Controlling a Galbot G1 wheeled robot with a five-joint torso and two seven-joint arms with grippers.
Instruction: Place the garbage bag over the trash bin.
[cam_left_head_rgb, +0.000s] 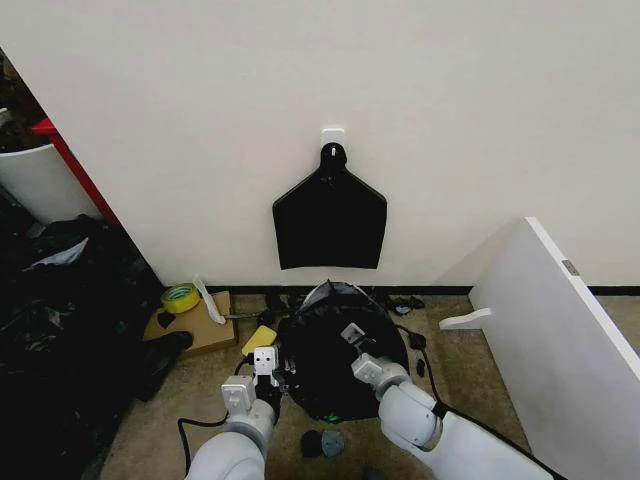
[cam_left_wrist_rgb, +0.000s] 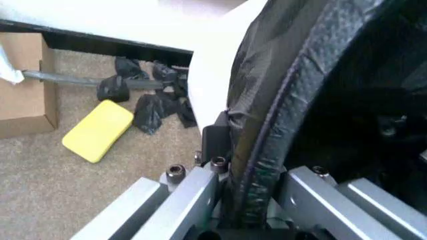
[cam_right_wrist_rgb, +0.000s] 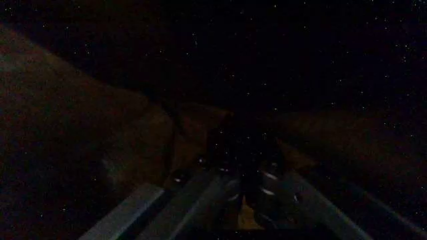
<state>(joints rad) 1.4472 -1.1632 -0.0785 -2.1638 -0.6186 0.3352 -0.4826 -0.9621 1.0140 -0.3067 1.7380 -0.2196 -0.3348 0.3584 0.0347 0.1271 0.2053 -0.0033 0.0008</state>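
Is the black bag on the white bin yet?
Mostly on: the garbage bag drapes over the trash bin, its bunched edge in the left pincer. The far rim shows white.

Head view: from above, aimed forward and down at the floor and wall, both arms entering at the bottom edge. Left wrist view: pressed close along its own fingers (cam_left_wrist_rgb: 200, 145) at the garbage bag (cam_left_wrist_rgb: 280, 115) edge, shared with the head view (cam_left_head_rgb: 335, 360), as is the yellow sponge (cam_left_wrist_rgb: 99, 130) (cam_left_head_rgb: 260, 338). Right wrist view: very close, nearly dark, detail unreadable.
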